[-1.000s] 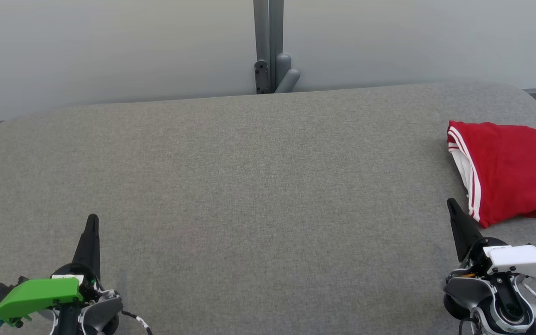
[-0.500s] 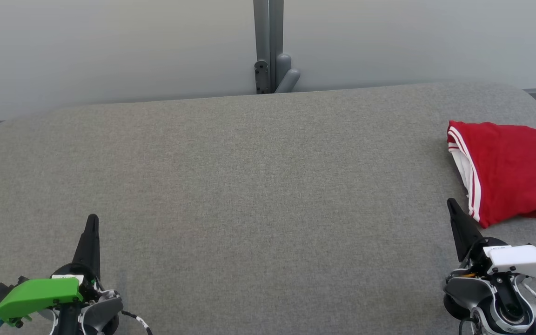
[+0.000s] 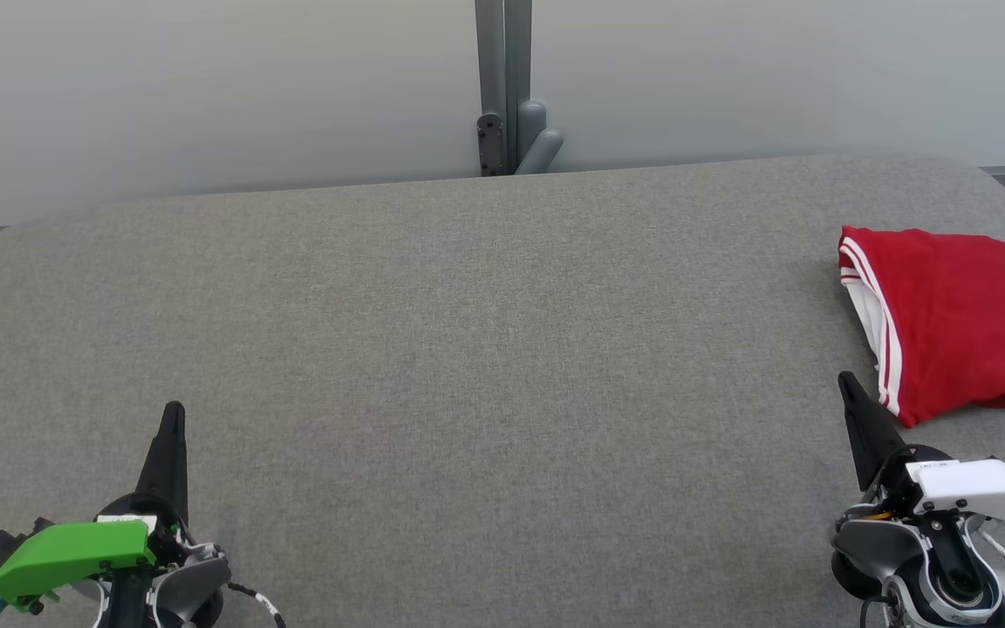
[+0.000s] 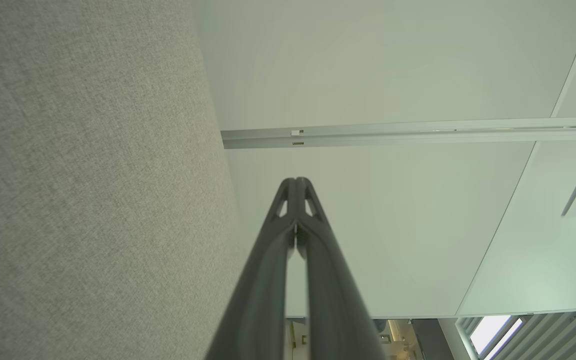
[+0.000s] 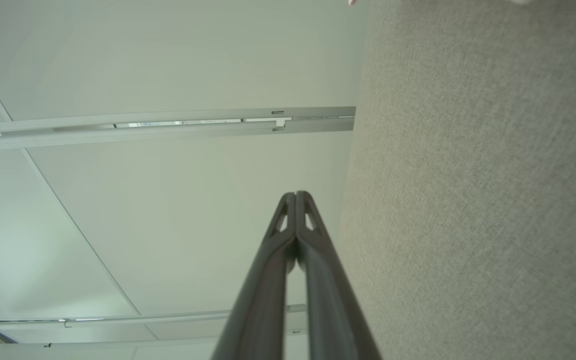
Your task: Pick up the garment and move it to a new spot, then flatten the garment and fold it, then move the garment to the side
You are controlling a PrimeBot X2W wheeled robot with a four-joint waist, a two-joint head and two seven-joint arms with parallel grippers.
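Red garment (image 3: pixel 965 323): folded, white-striped edge showing, lying just beyond the right claw (image 3: pixel 845 382), well apart from the left claw (image 3: pixel 174 410). Both claws: tips pressed together, empty. Task: seemingly finished; nothing evidently left.

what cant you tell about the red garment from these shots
red garment, head view: right part cut off by the frame edge, so its full shape is unclear.
Its lower layers: hidden under the top fold.
Right wrist view: a sliver at the top edge, too small to identify.
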